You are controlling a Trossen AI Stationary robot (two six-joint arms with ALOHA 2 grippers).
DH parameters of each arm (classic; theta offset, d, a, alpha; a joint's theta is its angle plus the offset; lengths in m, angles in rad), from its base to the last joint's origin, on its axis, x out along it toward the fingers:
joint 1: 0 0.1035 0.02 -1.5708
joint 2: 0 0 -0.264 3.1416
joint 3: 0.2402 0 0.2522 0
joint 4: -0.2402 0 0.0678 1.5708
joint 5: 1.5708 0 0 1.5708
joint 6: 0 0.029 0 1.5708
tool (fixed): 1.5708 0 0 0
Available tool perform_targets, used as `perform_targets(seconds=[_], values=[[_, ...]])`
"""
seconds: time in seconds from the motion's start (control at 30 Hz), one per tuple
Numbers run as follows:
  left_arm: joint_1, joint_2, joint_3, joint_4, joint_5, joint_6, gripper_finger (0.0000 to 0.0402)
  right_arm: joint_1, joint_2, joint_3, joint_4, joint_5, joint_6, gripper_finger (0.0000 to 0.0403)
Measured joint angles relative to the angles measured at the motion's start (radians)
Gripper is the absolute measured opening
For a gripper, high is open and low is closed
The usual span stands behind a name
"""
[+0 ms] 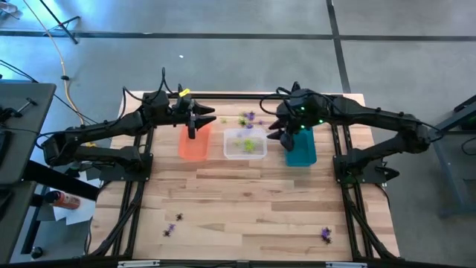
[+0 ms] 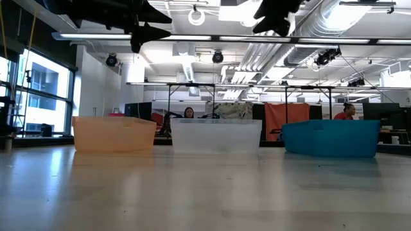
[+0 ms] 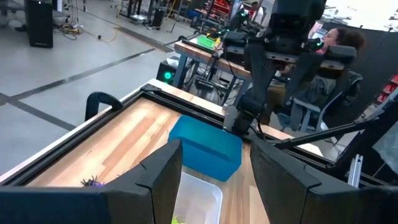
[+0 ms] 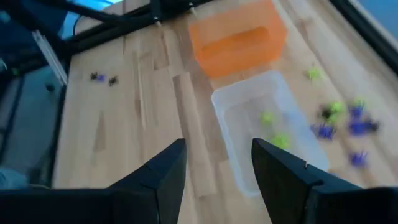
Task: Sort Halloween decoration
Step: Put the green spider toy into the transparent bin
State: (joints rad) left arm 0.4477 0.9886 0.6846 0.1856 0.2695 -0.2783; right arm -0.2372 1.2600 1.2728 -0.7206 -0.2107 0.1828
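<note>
The wooden desk (image 1: 253, 201) stands in a big workshop with a grey floor around it. Near the front edge lie a few stray Halloween decorations: little spiders at the near left (image 1: 174, 223) and one purple spider at the near right (image 1: 326, 234). They are far from the bins, so an arm must reach a long way, and a tiny toy could slip out or get flicked off the edge.

Farther back, three bins stand in a row: the orange bin (image 1: 193, 143) on the left, the clear bin (image 1: 245, 144) in the middle, and the teal bin (image 1: 300, 150) on the right. Some green spiders (image 1: 248, 145) already lie in the clear bin. Just behind it sits a small pile of green and purple spiders (image 1: 249, 119) on the bare wood.

The left gripper (image 1: 192, 132) hangs over the orange bin, with its jaws apart and nothing in them. The right gripper (image 1: 288, 141) hangs over the teal bin, jaws apart and empty too.

The pile is packed close, so the jaws may grab two colours at once and drop one in the wrong bin. Both arms are near that pile, so they could bump each other or knock a bin.

People sit far off behind the desk.
</note>
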Motion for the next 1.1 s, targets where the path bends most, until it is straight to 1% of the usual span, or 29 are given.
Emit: perform_targets(seconds=[0.1,0.17,0.23,0.33,0.47,0.53,0.73,0.87,0.93,1.0,1.1], values=[[0.0,0.0,0.0,0.0,0.002,-0.004,0.0176,0.002,0.01,0.0,-0.014,0.065,0.086,0.0179],[0.0,0.004,0.0,0.0,0.001,-0.022,0.0176,-0.013,0.044,0.0,-0.02,0.119,0.113,0.0179],[-0.001,0.007,0.0,-0.005,-0.002,-0.032,0.0176,-0.042,0.093,-0.001,-0.03,0.131,0.142,0.0179],[-0.006,0.014,-0.001,-0.012,-0.009,-0.027,0.0176,-0.082,0.164,-0.001,-0.029,0.092,0.18,0.0179],[-0.009,0.013,-0.001,-0.008,-0.01,-0.027,0.0176,-0.101,0.222,-0.002,-0.048,-0.054,0.172,0.0179],[-0.01,0.013,-0.001,-0.007,-0.012,-0.026,0.0176,-0.089,0.227,-0.002,-0.058,-0.054,0.153,0.0179],[-0.016,0.025,-0.001,0.001,-0.018,-0.043,0.0176,-0.045,0.187,-0.001,-0.073,0.064,0.056,0.0179],[-0.025,0.089,0.017,-0.027,-0.06,-0.12,0.0175,-0.046,0.137,-0.025,-0.098,0.1,0.043,0.0179],[-0.025,0.145,0.058,-0.075,-0.063,-0.105,0.0173,-0.052,0.098,-0.069,-0.089,0.105,0.073,0.0179],[-0.024,0.208,0.122,-0.147,-0.077,-0.054,0.0168,-0.053,0.06,-0.121,-0.063,0.105,0.122,0.0179],[0.004,0.326,0.261,-0.32,-0.151,-0.02,0.016,-0.051,0.013,-0.204,-0.009,0.103,0.198,0.0179]])
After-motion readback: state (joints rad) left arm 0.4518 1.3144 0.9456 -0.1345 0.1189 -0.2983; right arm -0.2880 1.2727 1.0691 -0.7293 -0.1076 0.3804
